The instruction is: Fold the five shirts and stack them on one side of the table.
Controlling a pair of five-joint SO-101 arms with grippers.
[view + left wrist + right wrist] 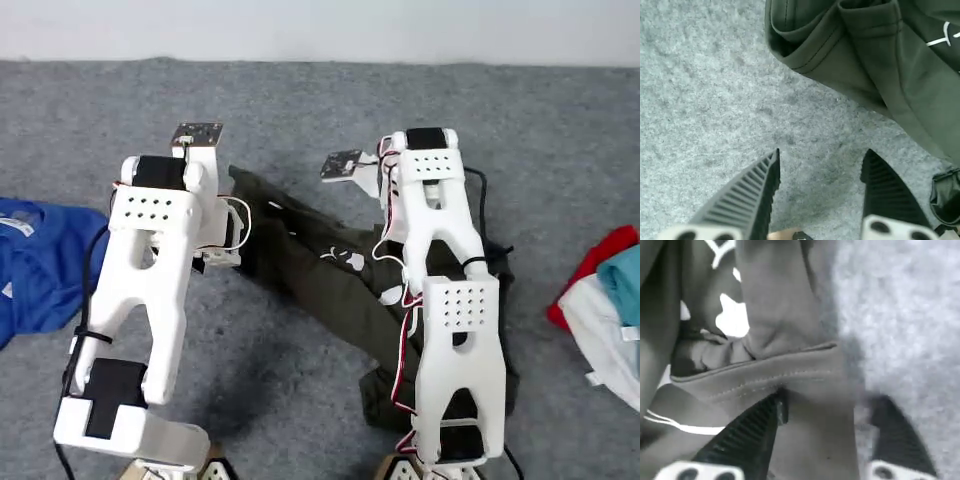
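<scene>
Nearest the arm bases, a bunched end of the dark green shirt (320,270), tucked under the right arm (455,310). From there, stretched as a long rumpled band diagonally across the grey tabletop (260,385) toward the far left. Half folded, with creased layers, stitched hems and small white markings on the cloth. Over a hem of that shirt, the right gripper (830,402), spread apart and straddling a folded strip, with cloth lying between its 2 fingers. Toward the shirt's far end, the left gripper (821,155), likewise released, hanging over bare tabletop just beside a rolled edge and touching no cloth. Out at the left edge, a blue shirt (40,260), loose and unfolded. At the right edge, well apart from the green one, a heap of 3 more: red shirt (600,265), teal shirt (625,280), white shirt (600,330), overlapping and crumpled.
</scene>
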